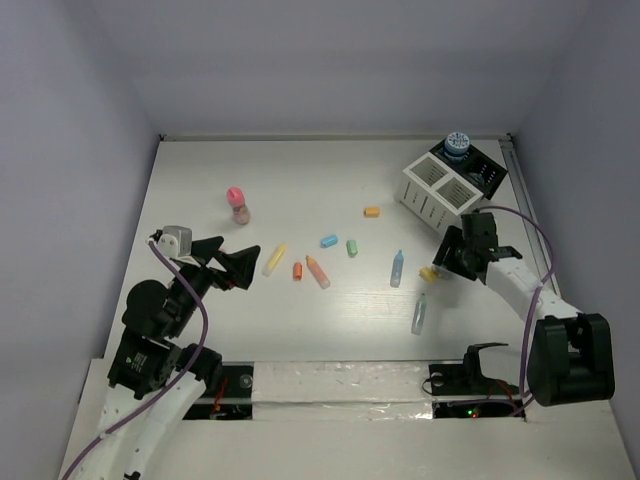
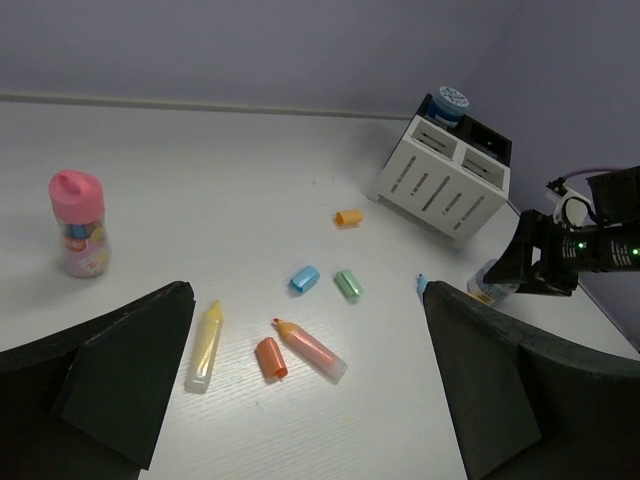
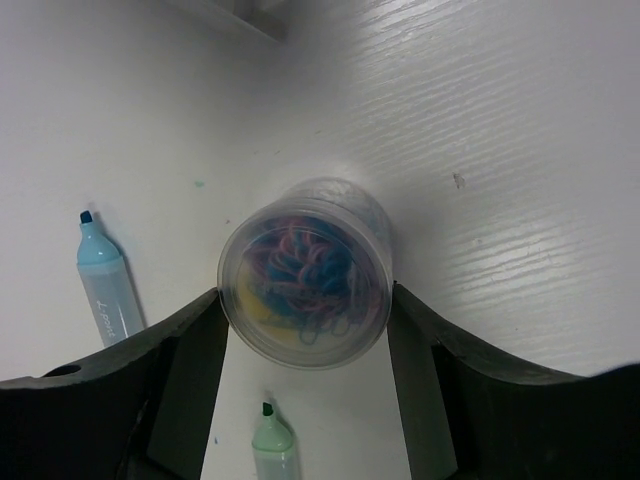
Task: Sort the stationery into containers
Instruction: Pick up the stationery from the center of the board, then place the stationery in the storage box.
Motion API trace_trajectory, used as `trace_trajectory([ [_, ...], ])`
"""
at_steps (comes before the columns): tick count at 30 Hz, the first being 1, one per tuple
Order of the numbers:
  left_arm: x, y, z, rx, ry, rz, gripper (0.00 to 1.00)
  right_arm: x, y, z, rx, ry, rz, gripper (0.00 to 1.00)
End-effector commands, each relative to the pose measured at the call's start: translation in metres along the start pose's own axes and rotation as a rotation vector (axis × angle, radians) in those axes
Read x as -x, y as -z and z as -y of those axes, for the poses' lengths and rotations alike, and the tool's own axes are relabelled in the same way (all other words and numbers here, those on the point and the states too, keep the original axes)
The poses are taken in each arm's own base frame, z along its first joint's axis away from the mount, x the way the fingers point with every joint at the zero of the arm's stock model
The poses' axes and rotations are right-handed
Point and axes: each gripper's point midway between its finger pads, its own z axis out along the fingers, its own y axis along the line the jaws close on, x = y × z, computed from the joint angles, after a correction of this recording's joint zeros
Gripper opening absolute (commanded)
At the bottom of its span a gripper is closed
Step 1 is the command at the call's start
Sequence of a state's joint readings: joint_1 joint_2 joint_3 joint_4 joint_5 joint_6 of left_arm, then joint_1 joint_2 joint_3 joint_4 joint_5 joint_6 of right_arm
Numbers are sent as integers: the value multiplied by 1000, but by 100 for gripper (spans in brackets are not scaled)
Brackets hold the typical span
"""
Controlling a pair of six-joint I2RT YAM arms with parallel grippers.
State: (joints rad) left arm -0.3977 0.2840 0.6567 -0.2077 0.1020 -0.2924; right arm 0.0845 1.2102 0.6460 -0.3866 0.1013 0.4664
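My right gripper [image 1: 452, 262] is shut on a clear round pot of coloured paper clips [image 3: 305, 275], a finger on each side, just in front of the white slatted box [image 1: 435, 190]. A blue-patterned pot [image 1: 457, 147] stands in the black tray section [image 1: 488, 172] of the box. My left gripper [image 1: 235, 262] is open and empty above the table. Beyond it lie a yellow marker [image 2: 204, 345], an orange cap [image 2: 270, 357] and an orange marker [image 2: 312, 350]. A pale-blue marker [image 3: 105, 285] and a green marker [image 3: 275, 445] lie near the held pot.
A pink-capped bottle [image 1: 238, 205] stands at the left. A blue cap [image 1: 328, 241], a green cap [image 1: 352, 247] and an orange-yellow cap [image 1: 372, 211] lie mid-table. Grey walls enclose the table on three sides.
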Motion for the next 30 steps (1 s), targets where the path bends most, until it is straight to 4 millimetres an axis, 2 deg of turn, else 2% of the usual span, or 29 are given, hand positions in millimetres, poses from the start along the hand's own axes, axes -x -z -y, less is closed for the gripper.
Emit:
trace_trajectory([
  [1,22,3,8,-25,-14,63,99,33,13,-6,3,-1,108,47],
  [4,21,3,8,-26,-15,61,99,47,29,-5,-4,6,153,39],
  [7,21,1,8,-26,-15,56,99,67,59,-13,32,8,217,38],
  [8,19,0,8,-26,-15,52,99,82,72,-20,56,3,261,37],
  [11,18,-1,7,-22,-14,45,99,101,98,-35,125,7,305,37],
  [12,17,-2,7,-22,-14,40,99,117,113,-45,159,4,342,37],
  [14,16,-3,7,-19,-14,38,99,131,128,-55,203,4,382,37],
  [15,15,-3,6,-18,-14,33,99,148,142,-62,227,0,437,37],
  [18,13,-6,5,-14,-13,23,99,176,149,-71,231,2,496,37],
  [19,12,-6,5,-13,-13,21,99,191,158,-78,248,-2,530,37],
  [21,12,-7,4,-10,-13,17,99,211,151,-87,247,3,564,37],
  [22,11,-8,4,-9,-12,14,99,222,149,-85,216,-4,588,37],
  [23,10,-8,4,-8,-12,11,99,239,156,-91,216,-3,627,37],
  [24,11,-8,4,-8,-12,12,99,247,137,-90,183,-1,604,37],
  [25,10,-8,4,-6,-12,12,99,258,132,-84,145,-7,622,37],
  [26,11,-8,3,-4,-12,14,99,275,138,-87,133,4,654,37],
  [27,11,-8,3,-4,-12,14,99,282,119,-81,87,4,634,37],
  [30,11,-8,3,-3,-14,16,99,312,107,-62,-21,7,684,37],
])
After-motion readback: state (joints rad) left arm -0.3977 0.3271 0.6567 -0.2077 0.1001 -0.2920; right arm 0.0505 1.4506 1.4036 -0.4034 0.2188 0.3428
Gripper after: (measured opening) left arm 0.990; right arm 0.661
